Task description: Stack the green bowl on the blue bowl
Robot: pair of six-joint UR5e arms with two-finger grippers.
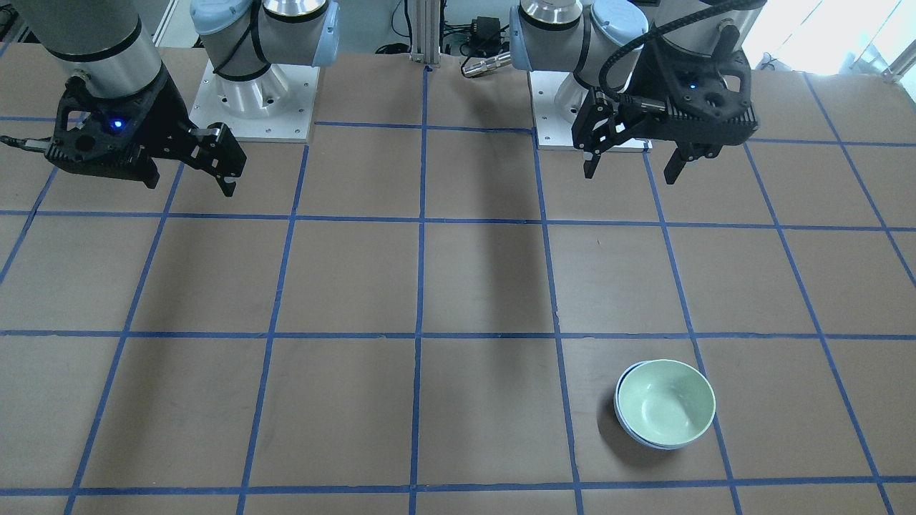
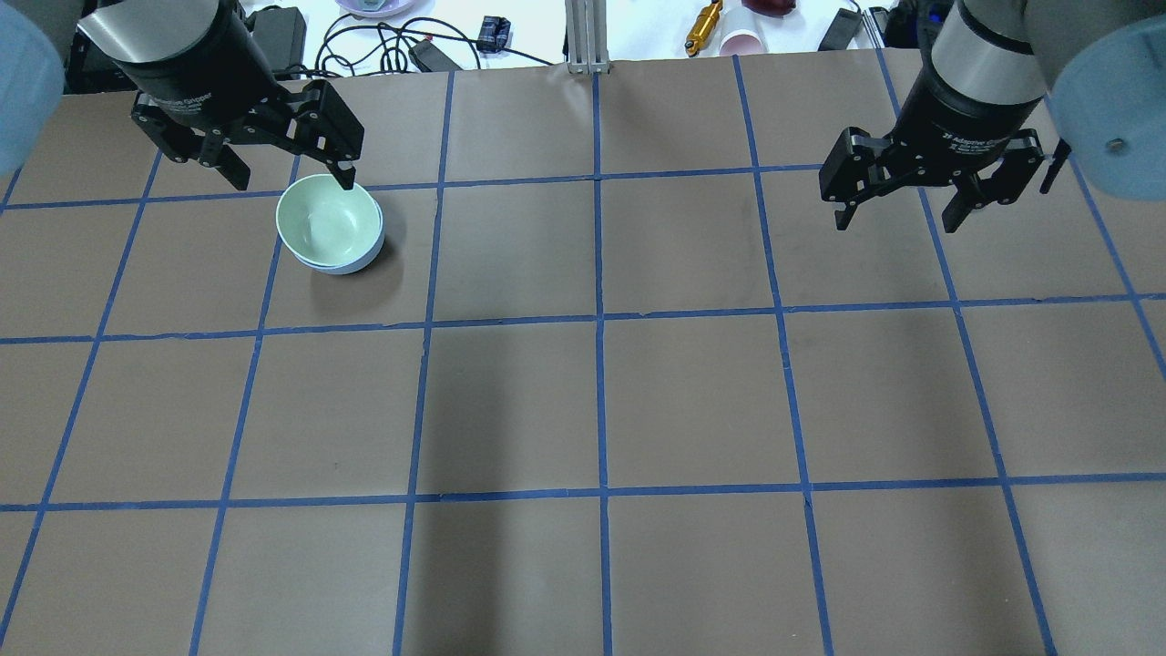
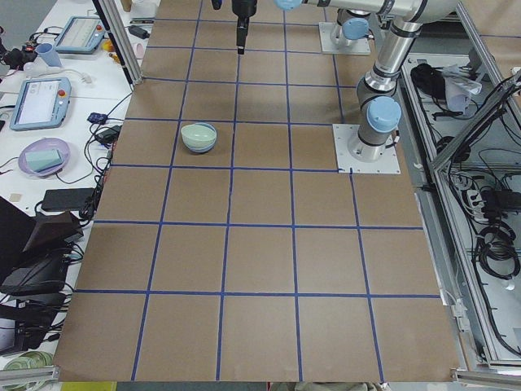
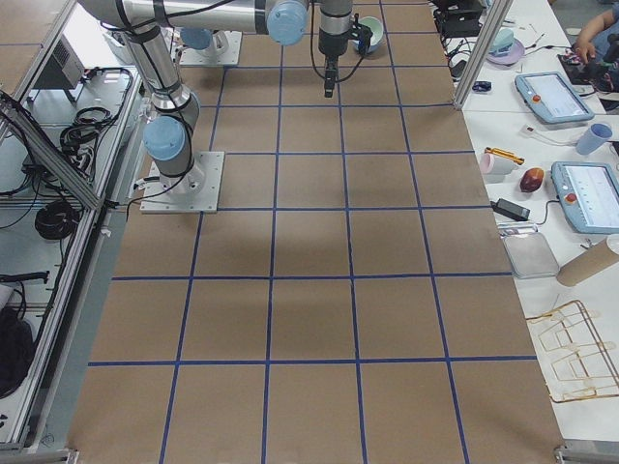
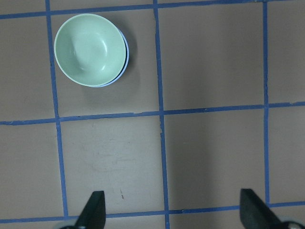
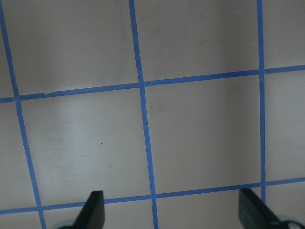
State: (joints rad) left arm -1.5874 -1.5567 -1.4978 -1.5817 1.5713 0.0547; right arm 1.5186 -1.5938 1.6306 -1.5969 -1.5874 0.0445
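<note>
Glossy, round green bowl (image 2: 326, 219) sat nested in the smooth blue bowl (image 2: 357, 262) at upper left, with taped brown table (image 2: 692, 401) all around. The left gripper (image 2: 291, 178) and right gripper (image 2: 897, 223) both gaped wide, holding nothing.

Brown table (image 2: 692, 401), blue tape grid (image 2: 598, 317), teach pendant (image 3: 39, 103), cables (image 2: 364, 41)

4 fixed views around the table (image 2: 692, 401), 2 downward wrist views

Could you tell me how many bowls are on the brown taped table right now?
2. The green bowl sits nested in the blue bowl, which shows only as a sliver beneath it, on the robot's left half of the table. More nested underneath could be hidden.
</note>
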